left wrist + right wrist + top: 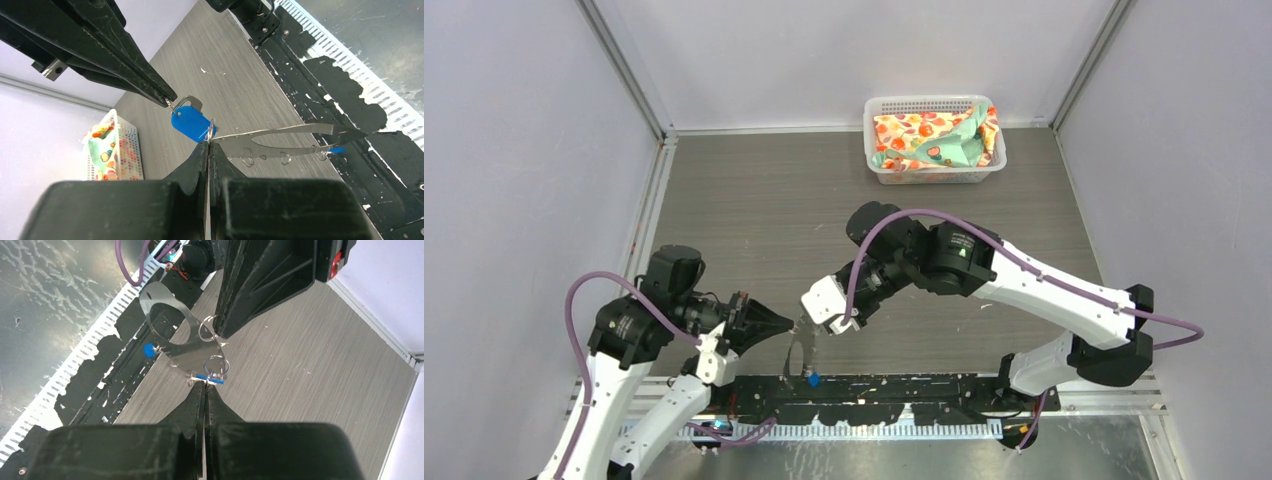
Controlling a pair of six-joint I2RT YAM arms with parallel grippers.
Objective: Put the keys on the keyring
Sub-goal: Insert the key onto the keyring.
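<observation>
Two pincers clamped: L pincer [208, 150] on keyring [235, 144], R pincer [205, 387] on key [190, 125] at keyring's edge. Risk: tiny key slips while threading, drops to bench [754, 210].

I can't read any writing from where I stand. The right arm's round joint housing [957, 250] carries a ring of pale lettering, and the left arm's joint housing [629, 325] bears a similar mark. Both are too small to make out.
</observation>
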